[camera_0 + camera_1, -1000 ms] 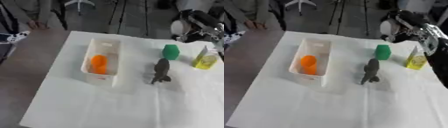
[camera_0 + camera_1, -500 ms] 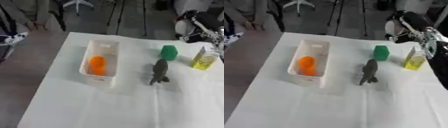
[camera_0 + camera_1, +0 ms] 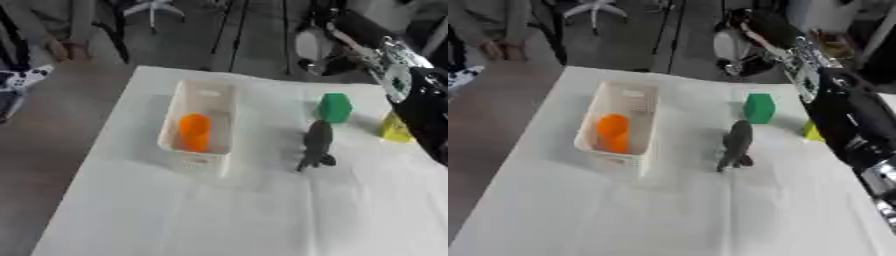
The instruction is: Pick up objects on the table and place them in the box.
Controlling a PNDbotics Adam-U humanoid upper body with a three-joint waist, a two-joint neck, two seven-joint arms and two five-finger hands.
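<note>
Green, the block is sitting on the bench just below the right hand's fingers, with a grey shark toy nearer and a yellow bottle beside. An orange thing is already lying in the box. I cannot tell how the right hand is holding its fingers; it is moving left past the block, carrying a whitish object, and next needs to go on to the box.

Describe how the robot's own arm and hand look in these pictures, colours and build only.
Only the right arm shows, entering from the upper right: a thick glossy black shell, with a silver metal section of joints and small fittings nearer the wrist. The right hand at its far end is black with a pale, whitish object held in it; its fingers are too blurred to describe. No left arm is visible.
</note>
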